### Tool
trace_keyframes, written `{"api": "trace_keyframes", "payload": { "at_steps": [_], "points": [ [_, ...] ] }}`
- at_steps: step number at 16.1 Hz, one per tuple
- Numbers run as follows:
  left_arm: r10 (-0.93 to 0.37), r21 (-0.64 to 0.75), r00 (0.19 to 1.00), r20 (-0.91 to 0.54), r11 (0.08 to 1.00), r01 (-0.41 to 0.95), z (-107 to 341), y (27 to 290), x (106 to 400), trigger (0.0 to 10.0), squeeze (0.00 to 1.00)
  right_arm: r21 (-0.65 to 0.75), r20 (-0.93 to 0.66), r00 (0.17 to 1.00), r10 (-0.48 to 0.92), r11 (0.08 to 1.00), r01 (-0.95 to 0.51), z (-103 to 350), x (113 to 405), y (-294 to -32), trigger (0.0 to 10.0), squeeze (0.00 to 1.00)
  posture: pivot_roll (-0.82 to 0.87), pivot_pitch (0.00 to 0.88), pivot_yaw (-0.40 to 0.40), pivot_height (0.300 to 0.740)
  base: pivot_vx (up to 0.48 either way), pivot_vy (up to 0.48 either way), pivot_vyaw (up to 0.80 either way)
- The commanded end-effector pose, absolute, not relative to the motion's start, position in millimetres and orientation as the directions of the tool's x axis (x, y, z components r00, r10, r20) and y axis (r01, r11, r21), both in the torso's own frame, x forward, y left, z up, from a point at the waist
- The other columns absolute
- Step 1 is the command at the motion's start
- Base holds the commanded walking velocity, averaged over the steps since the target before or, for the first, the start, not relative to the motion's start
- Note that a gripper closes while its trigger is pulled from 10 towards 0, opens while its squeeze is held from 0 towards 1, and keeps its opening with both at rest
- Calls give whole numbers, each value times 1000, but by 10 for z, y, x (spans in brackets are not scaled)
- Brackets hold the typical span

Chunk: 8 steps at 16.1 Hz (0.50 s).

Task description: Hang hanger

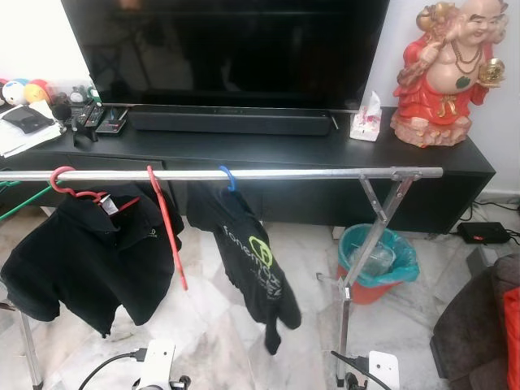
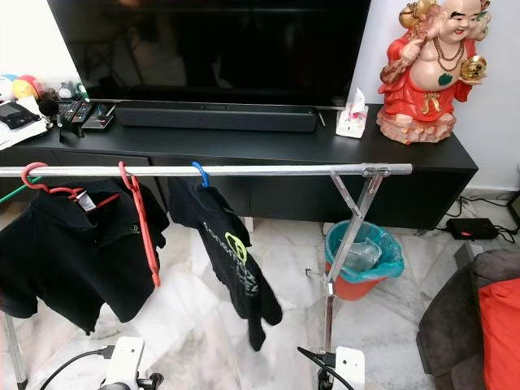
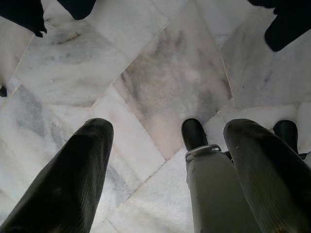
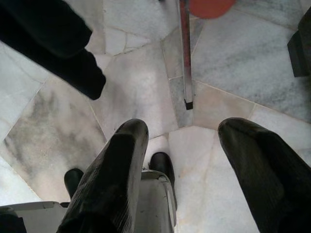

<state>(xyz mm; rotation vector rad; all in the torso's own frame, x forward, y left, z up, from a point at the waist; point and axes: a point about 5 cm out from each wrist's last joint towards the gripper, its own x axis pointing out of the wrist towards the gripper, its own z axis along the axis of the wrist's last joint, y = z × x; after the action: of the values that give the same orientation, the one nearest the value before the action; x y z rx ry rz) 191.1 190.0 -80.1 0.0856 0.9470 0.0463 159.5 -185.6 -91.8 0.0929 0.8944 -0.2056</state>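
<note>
Your two head cameras look forward and down from close by at the metal rail and the black TV cabinet behind it, sharing nearly the same scene. Your wrist cameras each point down at a slant past open black fingers at the marble floor

A white marble floor is seen in the near part; a long black cabinet is set against the far white wall; a large dark television is placed on it.
</note>
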Motion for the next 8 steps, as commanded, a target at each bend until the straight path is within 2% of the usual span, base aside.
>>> {"api": "trace_keyframes", "payload": {
  "at_steps": [1, 6, 7, 8],
  "points": [
    [71, 93, 573, -817, 996, 9, -817, 1890, 1886, 10000, 0, -9, -788, 600, -138, 977, 212, -926, 1580, -1854, 10000, 0, -190, 0, 39, 740, 0, 0, 0],
    [71, 93, 573, -817, 996, 9, -817, 1890, 1886, 10000, 0, -9, -788, 600, -138, 977, 212, -926, 1580, -1854, 10000, 0, -190, 0, 39, 740, 0, 0, 0],
    [70, 92, 573, -817, 996, 9, -816, 1890, 1886, 10000, 0, -5, -789, 599, -135, 977, 213, -927, 1579, -1852, 10000, 0, 0, 0, 0, 740, 0, 0, 0],
    [60, 88, 559, -827, 996, 23, -847, 1873, 1827, 10000, 0, -4, -788, 601, -133, 978, 211, -932, 1560, -1851, 10000, 0, -195, 0, 38, 740, 0, 0, 0]
  ]
}}
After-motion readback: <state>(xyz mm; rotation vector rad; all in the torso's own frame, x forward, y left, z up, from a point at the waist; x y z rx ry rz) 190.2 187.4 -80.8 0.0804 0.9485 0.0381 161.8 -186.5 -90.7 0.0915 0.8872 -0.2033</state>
